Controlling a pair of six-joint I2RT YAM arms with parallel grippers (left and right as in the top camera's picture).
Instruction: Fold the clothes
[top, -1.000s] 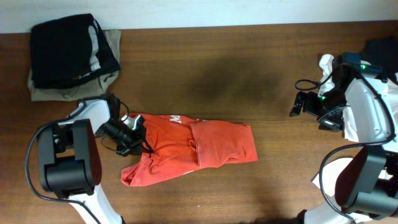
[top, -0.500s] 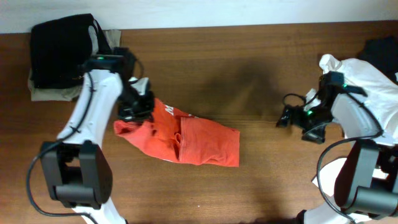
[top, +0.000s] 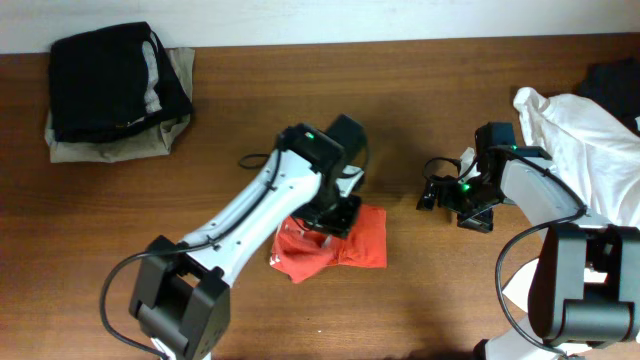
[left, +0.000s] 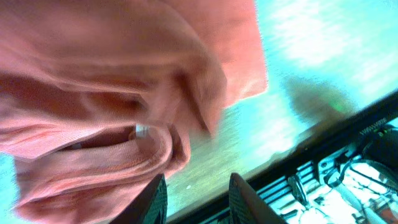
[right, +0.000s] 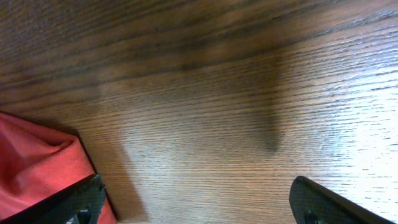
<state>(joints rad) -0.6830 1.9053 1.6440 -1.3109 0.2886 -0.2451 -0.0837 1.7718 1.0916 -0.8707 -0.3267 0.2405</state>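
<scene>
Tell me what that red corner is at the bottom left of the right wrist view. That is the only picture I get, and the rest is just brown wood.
Observer: It is an orange-red T-shirt, bunched in a rumpled heap near the middle of the table.
Operator: Is anything holding it?
Observer: No. The left end effector is right at it, jaws apart, with bare wood showing between the fingers and no cloth pinched.
Operator: Any other clothes around?
Observer: A black garment lies stacked on a khaki garment at the table's far left corner.
</scene>
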